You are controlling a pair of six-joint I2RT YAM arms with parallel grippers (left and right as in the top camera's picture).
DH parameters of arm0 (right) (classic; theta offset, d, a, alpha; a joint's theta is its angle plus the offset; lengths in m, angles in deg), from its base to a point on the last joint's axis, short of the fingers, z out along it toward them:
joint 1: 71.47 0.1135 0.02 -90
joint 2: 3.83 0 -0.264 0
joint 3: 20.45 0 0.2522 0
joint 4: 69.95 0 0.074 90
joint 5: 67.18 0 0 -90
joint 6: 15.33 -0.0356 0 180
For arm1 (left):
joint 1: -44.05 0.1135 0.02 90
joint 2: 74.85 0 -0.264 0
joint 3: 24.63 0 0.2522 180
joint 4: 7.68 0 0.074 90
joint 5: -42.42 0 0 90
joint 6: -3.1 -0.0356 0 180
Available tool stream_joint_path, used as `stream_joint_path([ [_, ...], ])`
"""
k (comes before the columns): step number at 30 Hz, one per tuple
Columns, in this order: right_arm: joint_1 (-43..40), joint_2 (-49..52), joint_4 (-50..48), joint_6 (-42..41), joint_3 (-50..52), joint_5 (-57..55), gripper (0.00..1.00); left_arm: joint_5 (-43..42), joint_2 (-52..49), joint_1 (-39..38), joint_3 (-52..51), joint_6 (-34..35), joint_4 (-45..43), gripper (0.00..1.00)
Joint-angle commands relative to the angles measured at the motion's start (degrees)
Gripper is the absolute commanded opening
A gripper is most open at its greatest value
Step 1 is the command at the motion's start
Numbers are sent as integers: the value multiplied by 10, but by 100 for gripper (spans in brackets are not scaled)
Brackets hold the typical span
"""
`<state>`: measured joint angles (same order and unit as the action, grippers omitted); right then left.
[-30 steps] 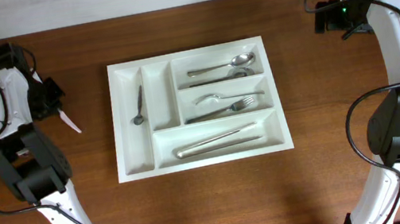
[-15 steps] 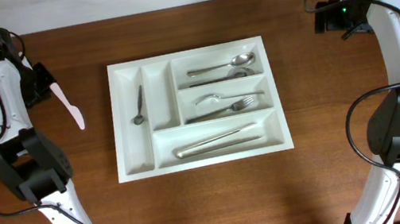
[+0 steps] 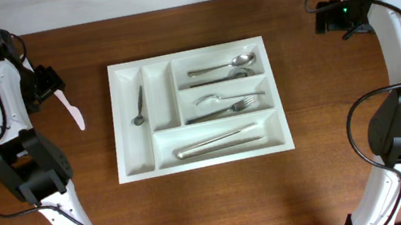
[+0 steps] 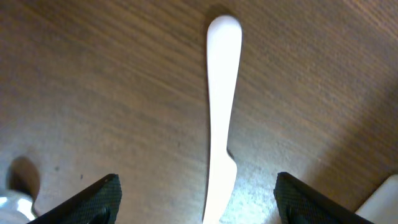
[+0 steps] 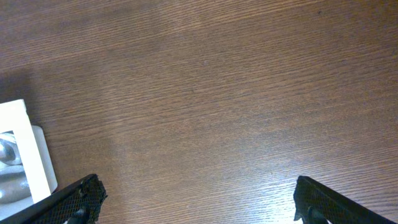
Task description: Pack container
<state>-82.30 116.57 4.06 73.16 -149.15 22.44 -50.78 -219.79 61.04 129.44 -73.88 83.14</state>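
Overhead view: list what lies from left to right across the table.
Left pincer → white plastic knife → container, with the small spoon in its leftmost compartment → right pincer.

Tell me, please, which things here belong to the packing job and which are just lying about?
Job: container; white knife on the table outside it; spoons, forks and metal knife already inside.
Lying about: nothing I can see besides the table itself.
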Motion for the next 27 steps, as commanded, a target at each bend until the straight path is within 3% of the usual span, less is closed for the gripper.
stream_joint_path([
  [1, -1, -10, 0, -5, 1, -1, 99, 0, 59, 0, 14, -9, 16, 81],
  [12, -1, -10, 0, -5, 1, -1, 99, -1, 95, -25, 14, -5, 90, 80],
  [27, -1, -10, 0, -5, 1, -1, 99, 14, 167, -177, 14, -14, 99, 81],
])
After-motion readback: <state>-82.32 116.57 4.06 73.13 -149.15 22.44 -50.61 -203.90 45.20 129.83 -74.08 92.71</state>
